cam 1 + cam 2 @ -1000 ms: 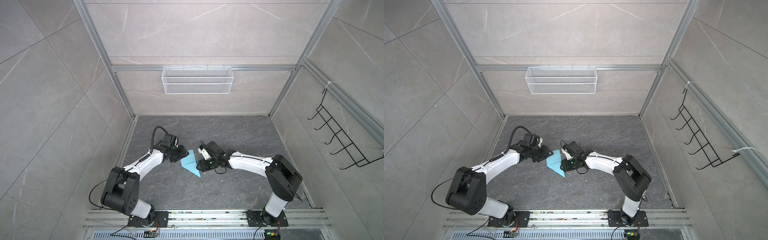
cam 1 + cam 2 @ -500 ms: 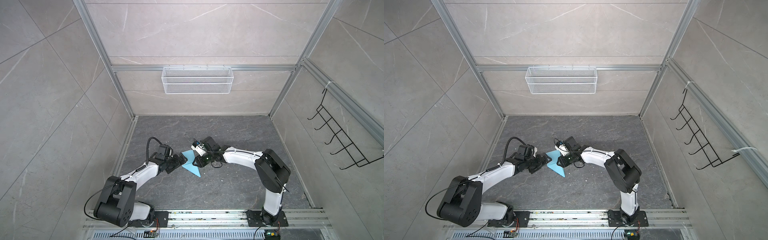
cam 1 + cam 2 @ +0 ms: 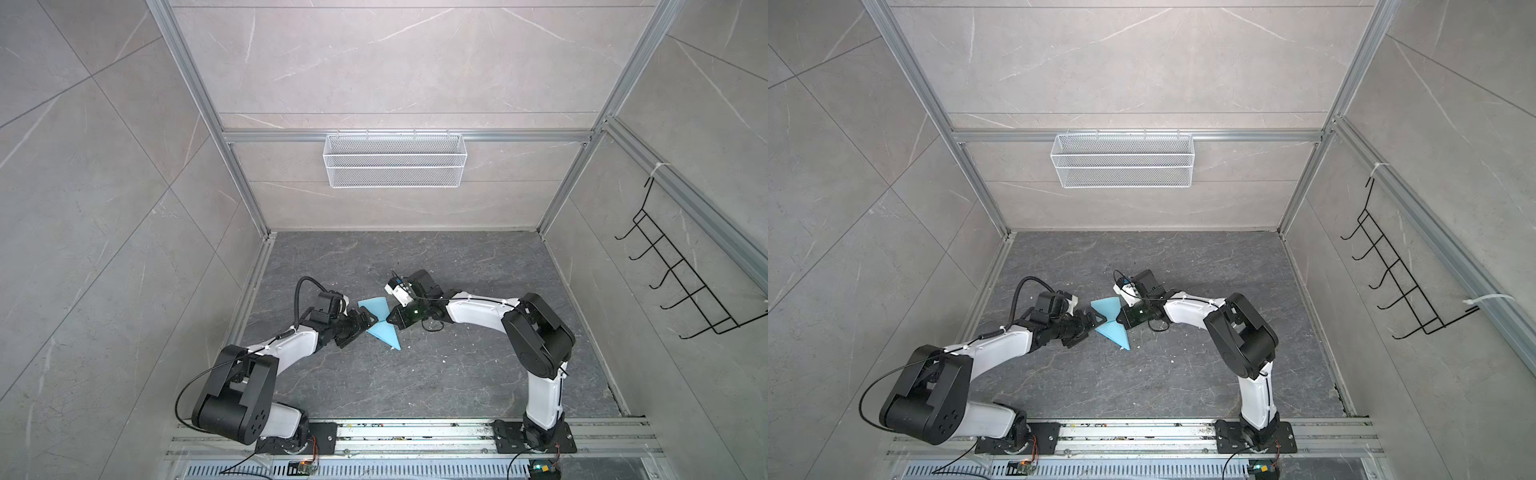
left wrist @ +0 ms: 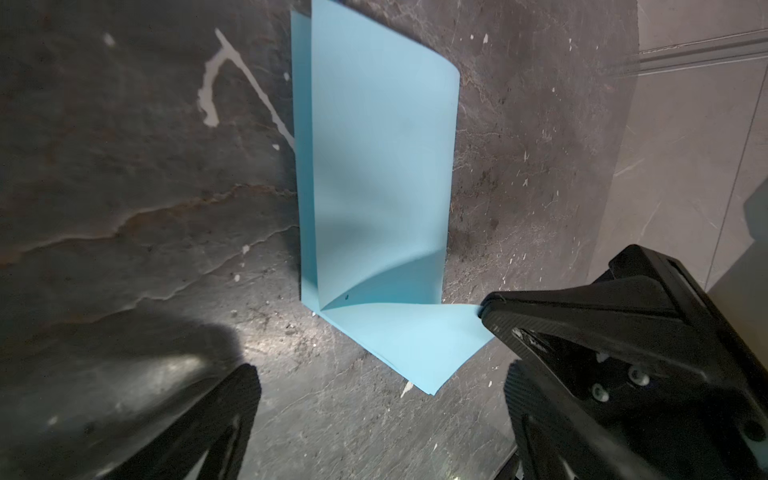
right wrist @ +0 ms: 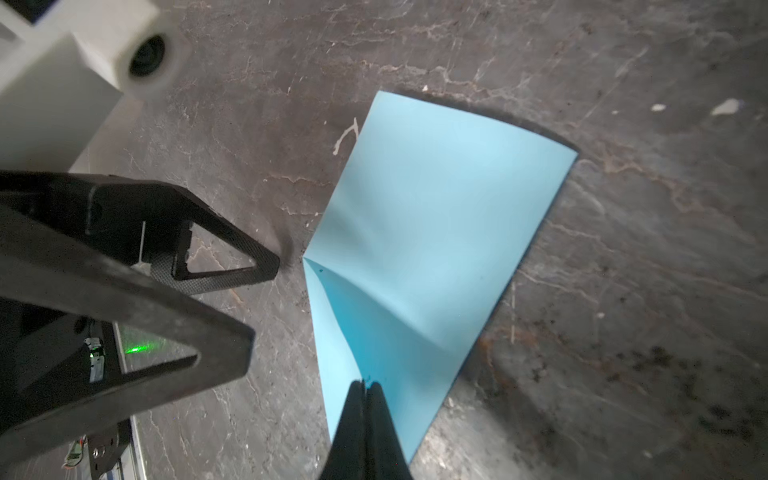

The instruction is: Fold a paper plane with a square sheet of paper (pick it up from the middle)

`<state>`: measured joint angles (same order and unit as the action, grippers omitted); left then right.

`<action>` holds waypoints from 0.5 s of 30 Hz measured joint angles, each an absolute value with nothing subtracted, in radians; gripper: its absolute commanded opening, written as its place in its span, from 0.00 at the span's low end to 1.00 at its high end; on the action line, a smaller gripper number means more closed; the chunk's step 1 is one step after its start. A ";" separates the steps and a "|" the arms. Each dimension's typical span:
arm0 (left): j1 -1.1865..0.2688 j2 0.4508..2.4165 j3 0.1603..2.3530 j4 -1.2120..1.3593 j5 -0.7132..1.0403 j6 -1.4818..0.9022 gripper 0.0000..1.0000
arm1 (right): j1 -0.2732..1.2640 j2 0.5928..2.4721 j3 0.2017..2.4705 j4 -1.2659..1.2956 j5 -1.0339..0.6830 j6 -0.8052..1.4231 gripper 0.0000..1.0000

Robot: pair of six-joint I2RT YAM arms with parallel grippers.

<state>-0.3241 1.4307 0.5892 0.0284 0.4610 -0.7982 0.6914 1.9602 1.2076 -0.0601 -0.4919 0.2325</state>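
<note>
Paper (image 5: 436, 216) pinched in right tool (image 5: 365, 387); left tool (image 4: 368, 340) spread wide beside it.

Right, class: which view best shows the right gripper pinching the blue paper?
The right wrist view: the right gripper is shut on the blue paper, close up. Both top views show it tiny; the left wrist misses it.

Stereo overhead; wrist views seemingly near paper (image 4: 374, 166)
</note>
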 measured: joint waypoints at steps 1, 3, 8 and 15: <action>-0.324 1.445 0.589 0.041 0.474 -0.802 0.90 | 0.687 1.960 1.203 -0.055 -0.492 0.240 0.03; -0.324 1.466 0.589 0.059 0.487 -0.809 0.86 | 0.680 1.961 1.198 -0.049 -0.492 0.252 0.03; -0.324 1.486 0.589 0.092 0.512 -0.820 0.70 | 0.670 1.964 1.185 -0.034 -0.491 0.276 0.03; -0.324 1.501 0.589 0.127 0.534 -0.824 0.57 | 0.667 1.984 1.183 -0.025 -0.487 0.300 0.03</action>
